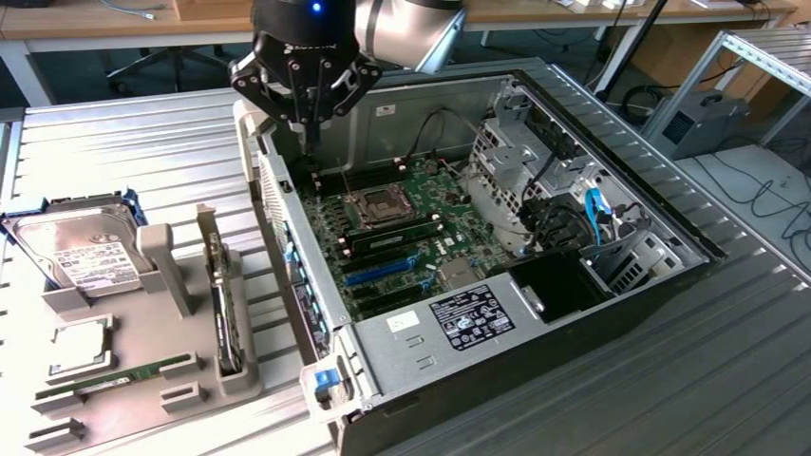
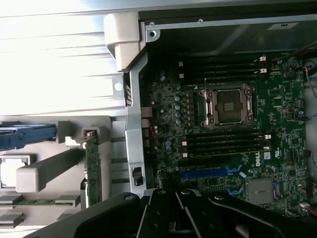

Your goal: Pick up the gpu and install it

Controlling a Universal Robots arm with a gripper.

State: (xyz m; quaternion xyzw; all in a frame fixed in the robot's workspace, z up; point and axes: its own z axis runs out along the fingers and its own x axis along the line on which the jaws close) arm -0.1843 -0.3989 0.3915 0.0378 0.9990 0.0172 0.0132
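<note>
The gpu [image 1: 224, 306] is a slim dark card standing on edge in a slot of the grey holder tray [image 1: 140, 418], at the exterior view's left of the open computer case [image 1: 507, 318]. In the wrist view the gpu [image 2: 92, 168] shows edge-on beside the case wall. My gripper [image 1: 304, 128] hangs above the case's back corner near the rear wall, well away from the gpu. Its fingers are shut together with nothing between them. The gripper's dark linkage [image 2: 171, 218] sits over the motherboard [image 2: 223, 148].
The tray also carries a silver hard drive in a blue frame [image 1: 83, 255], a square chip [image 1: 79, 347] and a green memory stick [image 1: 108, 382]. Inside the case are the processor socket [image 1: 380, 204], blue expansion slots [image 1: 380, 273], cables and a drive cage [image 1: 507, 166].
</note>
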